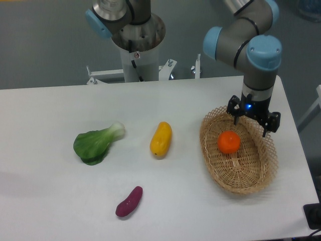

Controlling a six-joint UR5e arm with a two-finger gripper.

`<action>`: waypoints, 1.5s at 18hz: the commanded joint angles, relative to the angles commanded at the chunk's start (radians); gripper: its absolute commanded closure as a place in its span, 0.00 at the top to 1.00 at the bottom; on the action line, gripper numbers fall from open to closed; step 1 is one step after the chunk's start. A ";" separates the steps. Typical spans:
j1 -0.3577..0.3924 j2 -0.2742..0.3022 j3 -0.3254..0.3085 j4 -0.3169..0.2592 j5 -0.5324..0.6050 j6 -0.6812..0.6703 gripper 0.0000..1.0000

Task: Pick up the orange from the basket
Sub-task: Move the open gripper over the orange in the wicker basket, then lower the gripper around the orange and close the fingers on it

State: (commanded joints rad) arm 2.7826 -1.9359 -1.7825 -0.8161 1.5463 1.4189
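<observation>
The orange is a small round bright-orange fruit lying inside the oval tan wicker basket at the right side of the table. My gripper hangs over the far part of the basket, above and to the right of the orange. Its two dark fingers stand apart and hold nothing. The gripper is not touching the orange.
An elongated yellow-orange fruit lies mid-table, left of the basket. A green leafy vegetable lies further left. A purple sweet potato lies near the front. The arm's base column stands behind the table.
</observation>
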 joint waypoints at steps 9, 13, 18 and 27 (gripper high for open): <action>0.002 -0.025 -0.014 0.022 -0.100 -0.245 1.00; -0.008 -0.028 -0.026 0.020 -0.109 -0.282 1.00; -0.017 -0.046 -0.031 0.028 -0.106 -0.302 1.00; -0.029 -0.074 -0.038 0.058 -0.100 -0.308 1.00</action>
State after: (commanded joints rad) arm 2.7535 -2.0095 -1.8208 -0.7578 1.4465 1.1106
